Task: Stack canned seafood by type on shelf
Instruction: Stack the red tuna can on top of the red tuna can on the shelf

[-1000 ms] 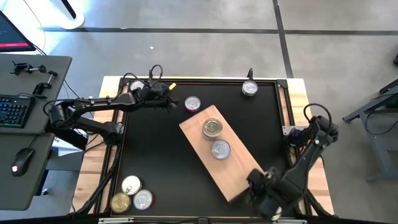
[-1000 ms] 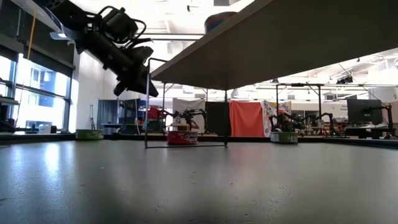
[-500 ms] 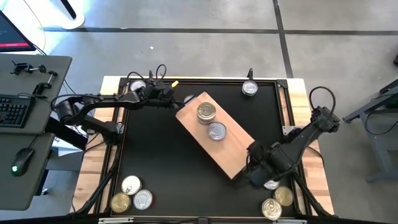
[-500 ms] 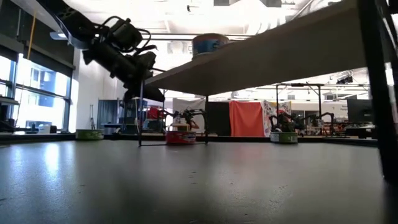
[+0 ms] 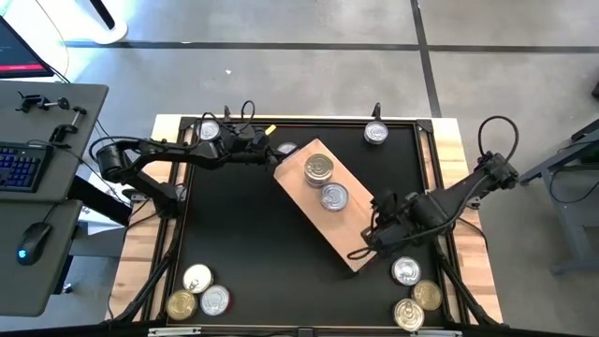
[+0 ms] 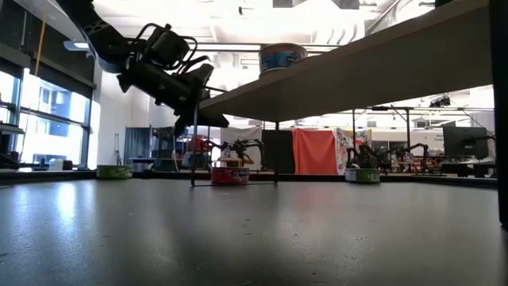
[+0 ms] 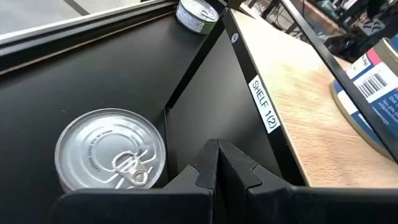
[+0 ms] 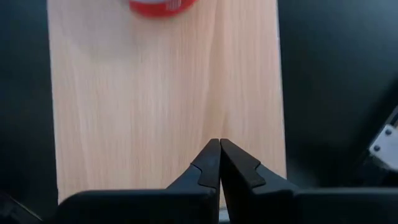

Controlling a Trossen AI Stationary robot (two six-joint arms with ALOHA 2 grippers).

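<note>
The shelf [image 5: 329, 201] is a light wooden board on a black frame with thin legs [image 6: 194, 151], lying slantwise mid-table. Two tins stand on it, one gold-lidded [image 5: 318, 168] and one silver-lidded [image 5: 334, 197]; one shows from below in the low view [image 6: 282, 57]. My left gripper [image 5: 273, 159] is shut at the shelf's far-left corner. A silver tin [image 7: 112, 155] sits on the table just under it. My right gripper [image 5: 368, 243] is shut at the shelf's near-right end. My left gripper meets the shelf's black edge rail [image 7: 261, 130] near its far-left corner with its shut fingertips [image 7: 208, 165]. It comes slanting down from the table's left. The exact touching spot is hidden by the fingers. My right gripper holds its shut fingertips [image 8: 210, 158] above the board's top [image 8: 186, 118] near the near-right end, coming from the table's right.
Loose tins sit at the far edge [image 5: 376, 134], the far-left corner [image 5: 208, 129], in a group of three at the near left [image 5: 197, 278] and a group of three at the near right [image 5: 405, 271]. The table has a raised black rim [image 5: 426, 159].
The shelf has slid toward the table's far edge and turned a little, carrying its two tins. My right gripper has moved from the near-right corner toward the far edge along with the shelf's near end, uncovering the three tins there. My left gripper has shifted right toward the shelf's corner.
</note>
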